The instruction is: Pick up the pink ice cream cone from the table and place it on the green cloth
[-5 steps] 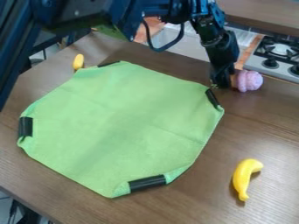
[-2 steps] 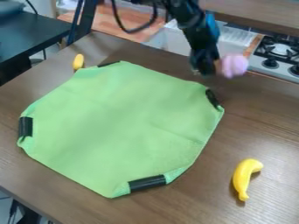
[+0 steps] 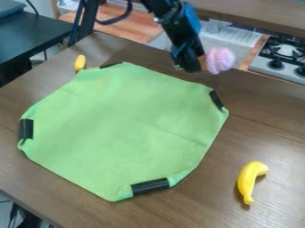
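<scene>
The black gripper (image 3: 193,64) hangs in the upper middle of the camera view, over the table just behind the green cloth's back right edge. It is shut on a toy ice cream cone (image 3: 219,60), whose pink-purple swirl points to the right, with the brownish cone end at the gripper's fingers. The green cloth (image 3: 125,129) lies flat on the wooden table, black clips on its folded corners. A yellow banana (image 3: 250,180) lies at the right front. Another small yellow object (image 3: 80,63) sits by the cloth's back left edge.
The brown wooden table (image 3: 274,129) extends around the cloth. Behind its back edge are a sink area and a toy stove (image 3: 283,55) at the right. A dark side table (image 3: 30,38) stands at the back left.
The gripper has lifted off the table with the ice cream cone and moved left, to above the area behind the cloth. Cloth and banana have stayed in place.
</scene>
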Available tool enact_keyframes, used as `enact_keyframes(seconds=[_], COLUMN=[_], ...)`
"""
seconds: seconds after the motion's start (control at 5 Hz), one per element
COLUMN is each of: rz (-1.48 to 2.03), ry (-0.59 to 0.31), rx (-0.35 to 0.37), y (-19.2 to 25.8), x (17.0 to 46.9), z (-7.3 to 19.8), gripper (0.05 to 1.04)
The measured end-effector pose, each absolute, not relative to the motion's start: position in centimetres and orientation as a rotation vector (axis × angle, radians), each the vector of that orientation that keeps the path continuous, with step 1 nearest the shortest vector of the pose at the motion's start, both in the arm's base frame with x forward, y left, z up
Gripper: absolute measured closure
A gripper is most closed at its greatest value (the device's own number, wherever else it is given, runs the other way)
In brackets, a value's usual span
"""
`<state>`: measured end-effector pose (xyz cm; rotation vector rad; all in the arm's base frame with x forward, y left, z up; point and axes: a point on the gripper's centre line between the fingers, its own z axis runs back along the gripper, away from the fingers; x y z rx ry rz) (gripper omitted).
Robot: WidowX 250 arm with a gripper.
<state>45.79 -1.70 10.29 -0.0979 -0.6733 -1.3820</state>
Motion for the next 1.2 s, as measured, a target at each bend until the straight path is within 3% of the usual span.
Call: enact_keyframes(seconds=[0.4, 0.6, 0.8, 1.0, 1.2], rz=[-1.304, -1.329, -1.385, -1.432, -1.5], ry=[-0.539, -0.528, -0.522, -0.523, -0.544], rx=[-0.126, -0.105, -0.079, -0.055, -0.063], y=[0.4, 0.4, -0.5, -1.1, -1.3], x=[42.3, 42.0, 41.9, 41.9, 42.0], z=[8.3, 7.4, 6.8, 5.9, 5.0], gripper=[0.687, 0.687, 0.62, 0.308, 0.088])
